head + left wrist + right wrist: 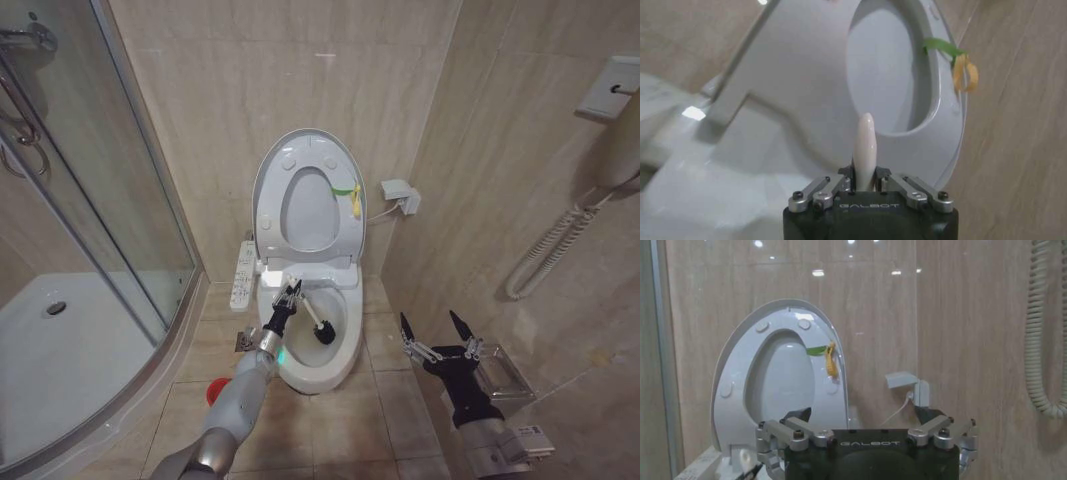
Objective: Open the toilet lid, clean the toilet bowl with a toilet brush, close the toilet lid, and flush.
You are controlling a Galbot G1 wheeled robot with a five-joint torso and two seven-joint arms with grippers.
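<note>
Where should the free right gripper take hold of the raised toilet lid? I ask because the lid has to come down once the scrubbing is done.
Judging by its pose, the top rim of the toilet lid looks best: it stands upright against the wall, so that edge is free. Come from the front and above with the right gripper, open now. The left gripper holds the toilet brush below.

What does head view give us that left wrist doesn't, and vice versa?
Head view alone: the toilet bowl, the brush's black head down inside it, the right gripper open and idle beside the toilet, a red cup on the floor. Left wrist alone: the toilet brush handle clamped in the left gripper, close up. Shared: raised toilet lid and its yellow-green tag.
</note>
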